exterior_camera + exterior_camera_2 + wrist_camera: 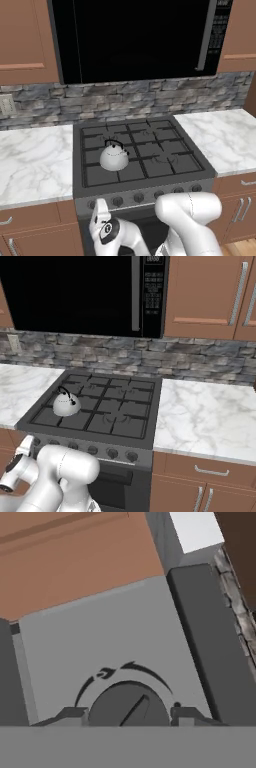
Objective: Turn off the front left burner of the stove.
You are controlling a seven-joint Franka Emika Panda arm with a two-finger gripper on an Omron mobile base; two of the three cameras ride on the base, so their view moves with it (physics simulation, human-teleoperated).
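The stove [161, 144] [125, 406] stands between two marble counters. A white kettle [114, 157] [66, 403] sits on its front left burner [98, 175] [49, 417]. A row of round dark knobs [159, 194] runs along the front panel. My gripper [100, 206] [28, 442] is pressed up to the leftmost end of that row. In the hand view my gripper [129, 715] has one fingertip against each side of a round dark knob [120, 704], shut on it. The knob's pointer bar is tilted, with arc markings above it.
A big black microwave [135, 35] [75, 291] hangs above the stove. White marble counters lie to the left [35, 160] and right [225, 135]. Brown cabinet drawers with handles [212, 472] sit below, and my own arm [192, 215] crowds the oven front.
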